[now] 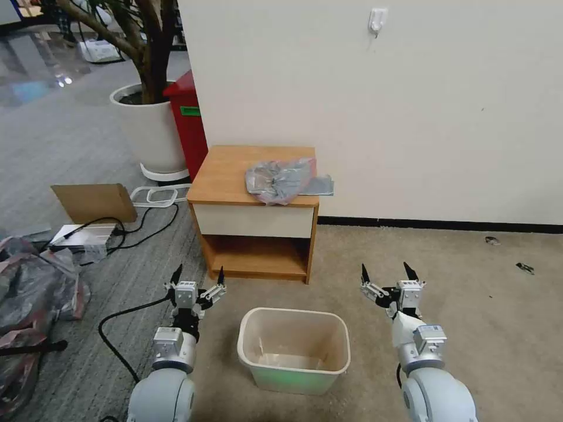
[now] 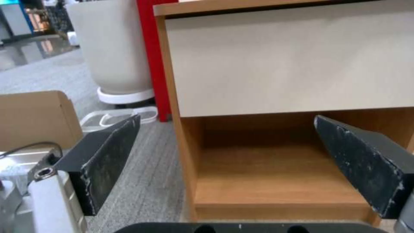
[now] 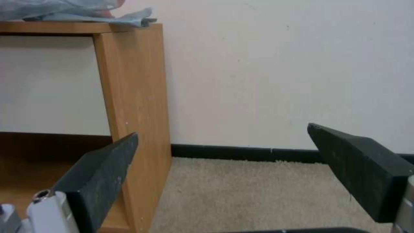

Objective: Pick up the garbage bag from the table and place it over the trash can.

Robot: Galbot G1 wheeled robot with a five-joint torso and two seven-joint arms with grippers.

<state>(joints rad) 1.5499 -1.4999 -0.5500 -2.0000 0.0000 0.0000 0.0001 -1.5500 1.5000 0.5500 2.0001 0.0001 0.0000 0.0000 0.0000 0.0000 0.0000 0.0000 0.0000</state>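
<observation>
The garbage bag [image 1: 284, 180] lies crumpled on the right half of the table [image 1: 226, 170], grey with a pinkish edge, one flap hanging past the right side. In the right wrist view the garbage bag [image 3: 73, 11] shows on the table's [image 3: 134, 90] top corner. The cream trash can [image 1: 294, 350] stands on the carpet in front of the table, nothing inside it. My left gripper [image 1: 198, 274] is held open to the left of the trash can, facing the table's [image 2: 284, 64] drawer front. To the can's right my right gripper [image 1: 386, 272] is open too, nothing between its fingers.
A big white plant pot [image 1: 149, 132] and a tall red bin [image 1: 189, 126] stand left of the table by the wall. A cardboard piece [image 1: 94, 202], cables [image 1: 141, 234] and a heap of grey-pink bags [image 1: 32, 293] cover the floor at left.
</observation>
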